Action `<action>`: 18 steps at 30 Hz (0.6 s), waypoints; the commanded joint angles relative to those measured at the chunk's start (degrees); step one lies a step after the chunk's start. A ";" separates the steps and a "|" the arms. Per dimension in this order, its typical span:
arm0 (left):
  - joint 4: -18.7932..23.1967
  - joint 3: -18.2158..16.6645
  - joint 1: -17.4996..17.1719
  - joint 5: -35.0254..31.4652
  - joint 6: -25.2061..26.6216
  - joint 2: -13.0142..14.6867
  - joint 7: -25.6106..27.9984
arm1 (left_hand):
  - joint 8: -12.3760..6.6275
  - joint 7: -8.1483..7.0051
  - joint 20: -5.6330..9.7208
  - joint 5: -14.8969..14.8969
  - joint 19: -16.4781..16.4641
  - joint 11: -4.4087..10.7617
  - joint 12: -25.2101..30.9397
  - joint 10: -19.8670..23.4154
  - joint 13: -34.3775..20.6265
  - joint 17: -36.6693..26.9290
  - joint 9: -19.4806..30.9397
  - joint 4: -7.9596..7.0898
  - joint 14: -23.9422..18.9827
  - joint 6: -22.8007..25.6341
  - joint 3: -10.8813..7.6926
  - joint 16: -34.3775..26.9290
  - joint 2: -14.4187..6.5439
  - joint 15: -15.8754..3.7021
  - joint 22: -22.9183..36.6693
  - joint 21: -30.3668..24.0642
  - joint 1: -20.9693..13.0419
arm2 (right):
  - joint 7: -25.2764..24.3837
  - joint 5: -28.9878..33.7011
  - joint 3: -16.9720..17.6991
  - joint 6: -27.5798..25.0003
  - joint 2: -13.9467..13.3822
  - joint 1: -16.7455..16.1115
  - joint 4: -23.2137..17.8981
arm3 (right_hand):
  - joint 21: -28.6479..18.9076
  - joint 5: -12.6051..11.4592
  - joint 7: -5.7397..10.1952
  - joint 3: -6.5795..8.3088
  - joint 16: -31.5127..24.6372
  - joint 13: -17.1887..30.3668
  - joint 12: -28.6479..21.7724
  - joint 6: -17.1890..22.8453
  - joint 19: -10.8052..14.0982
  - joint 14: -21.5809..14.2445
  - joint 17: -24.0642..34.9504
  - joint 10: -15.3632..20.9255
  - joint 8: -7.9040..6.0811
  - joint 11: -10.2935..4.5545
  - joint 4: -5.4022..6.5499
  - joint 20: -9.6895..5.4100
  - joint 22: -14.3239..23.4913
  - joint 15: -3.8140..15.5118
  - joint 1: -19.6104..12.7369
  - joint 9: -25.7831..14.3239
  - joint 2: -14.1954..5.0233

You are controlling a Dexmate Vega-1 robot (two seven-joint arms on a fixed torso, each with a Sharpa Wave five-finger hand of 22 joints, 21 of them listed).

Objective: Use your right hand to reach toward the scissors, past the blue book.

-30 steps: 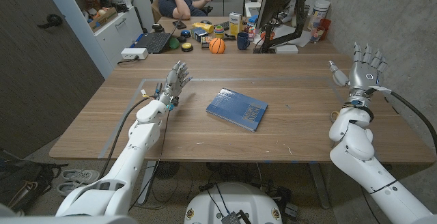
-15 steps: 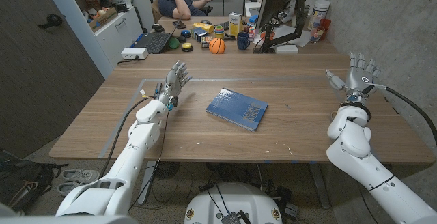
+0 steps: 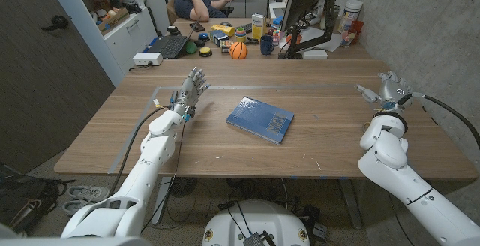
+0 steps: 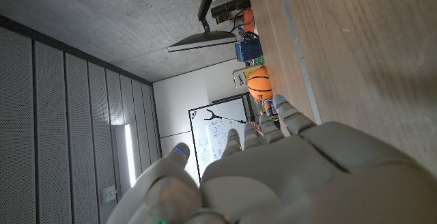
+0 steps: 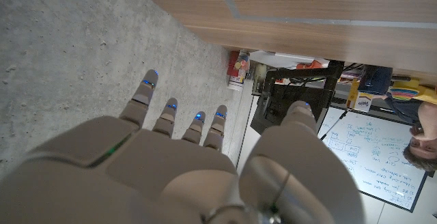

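wooden table (image 3: 330,137), cluttered office behind

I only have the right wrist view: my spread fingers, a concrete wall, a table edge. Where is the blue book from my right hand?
Observer: In the head view the blue book lies closed mid-table, toward the robot's left of your right hand, which is by the table's right edge.
Operator: Is the left hand near the book?
Observer: The left hand is on the book's other side, apart from it, fingers apart, holding nothing.
Operator: What's beyond the book?
Observer: At the table's far end stand an orange ball and a dark blue mug.
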State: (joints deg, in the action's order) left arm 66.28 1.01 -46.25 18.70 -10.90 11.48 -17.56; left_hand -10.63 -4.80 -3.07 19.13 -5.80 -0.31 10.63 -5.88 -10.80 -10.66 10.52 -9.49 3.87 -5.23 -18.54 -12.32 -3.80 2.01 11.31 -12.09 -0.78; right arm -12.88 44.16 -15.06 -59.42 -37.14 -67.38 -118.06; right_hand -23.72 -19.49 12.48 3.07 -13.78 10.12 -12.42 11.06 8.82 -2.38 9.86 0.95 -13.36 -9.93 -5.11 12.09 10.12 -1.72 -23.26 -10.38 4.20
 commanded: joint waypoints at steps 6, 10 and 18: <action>1.52 -0.11 -0.90 0.06 0.06 0.18 0.47 | -0.19 0.04 -0.09 0.60 -0.16 -0.15 0.34 -0.44 -0.09 -0.19 0.20 -0.12 0.58 -0.60 0.43 -0.35 -1.99 -0.11 0.20 -0.19 0.02 | 6.53 -7.22 -2.74 -6.34 -5.71 1.42 -2.25 | 0.01 -0.70 0.20 -0.37 1.16 0.23 1.26 1.06 4.25 -0.37 -0.09 -0.61 0.74 -0.21 -0.79 0.26 0.32 -0.05 -3.38 -0.02 -1.18; 2.02 -0.12 -1.15 0.07 0.13 0.26 0.55 | -0.20 0.00 -0.10 0.63 -0.17 -0.15 0.32 -0.49 -0.09 -0.19 0.20 -0.12 0.56 -0.57 0.48 -0.36 -2.00 -0.05 0.20 -0.19 0.01 | 8.16 -9.19 -3.98 -7.81 -7.51 2.33 -2.48 | -0.46 -1.17 0.24 -0.23 1.98 0.24 1.55 2.36 9.78 -1.45 -0.13 -0.46 1.47 -0.63 -2.06 0.21 0.36 0.64 -7.91 -0.05 -2.60; 2.59 -0.11 -1.46 0.09 0.16 0.36 0.72 | -0.21 0.01 -0.15 0.67 -0.19 -0.13 0.35 -0.42 -0.09 -0.19 0.20 -0.11 0.53 -0.57 0.59 -0.37 -2.02 -0.06 0.19 -0.20 -0.01 | 13.27 -14.36 -7.99 -12.41 -12.02 6.08 -2.83 | -1.34 -1.61 0.27 -0.65 2.71 0.29 1.75 1.69 18.52 -2.27 -0.14 -2.16 2.51 -1.42 -3.34 -1.01 0.36 0.37 -15.45 -0.12 -3.73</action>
State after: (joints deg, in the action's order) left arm 68.04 0.94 -47.25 18.74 -10.90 11.71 -17.08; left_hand -10.63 -4.80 -3.07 19.57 -5.80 -0.31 10.63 -5.88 -10.80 -10.66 10.52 -9.48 3.87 -5.22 -18.07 -12.32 -3.80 2.01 11.31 -12.09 -0.78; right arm -4.42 35.44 -19.09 -67.08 -44.24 -64.82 -120.20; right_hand -24.40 -20.79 12.58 2.32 -11.23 10.28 -10.51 13.01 24.90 -3.75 9.59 -0.81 -10.97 -10.99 -7.84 11.85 10.28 -1.23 -36.85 -10.39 0.81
